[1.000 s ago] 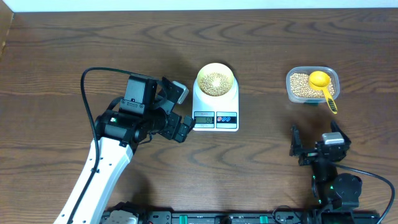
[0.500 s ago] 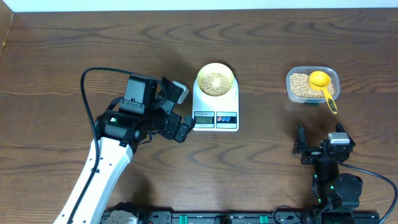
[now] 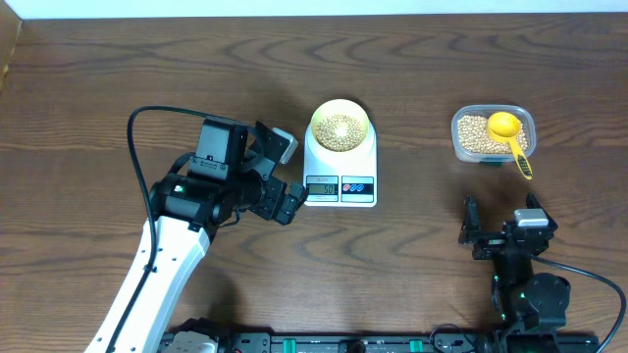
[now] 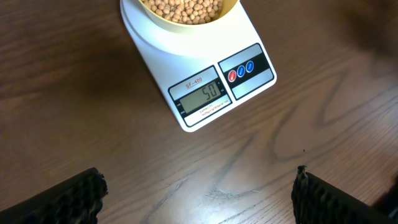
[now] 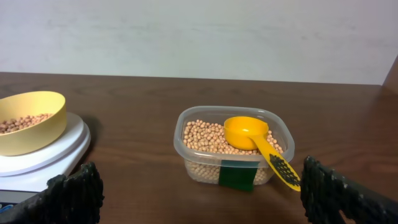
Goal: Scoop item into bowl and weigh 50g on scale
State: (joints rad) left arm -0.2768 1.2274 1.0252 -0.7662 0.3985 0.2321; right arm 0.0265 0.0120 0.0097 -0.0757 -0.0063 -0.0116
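Left gripper (image 3: 286, 176) first: jaws spread wide, nothing between them, hovering just beside the scale (image 3: 340, 181) on its left, near the front corner. From its wrist view the display (image 4: 205, 93) sits dead ahead and reads 50. On the scale's platform stands the bowl (image 3: 340, 127), with the beans (image 4: 183, 7) heaped inside.

Over to the right gripper (image 3: 501, 235): also wide open and empty, well apart from the scale on its right and nearer the front. Past it, level with the scale, is the clear tub (image 5: 235, 149), and the yellow scoop (image 5: 252, 140) lies in it, handle angled over the rim towards this gripper. With 50 showing, the weighing looks done. Any trimming would fall to the right arm, the nearer one to that handle.
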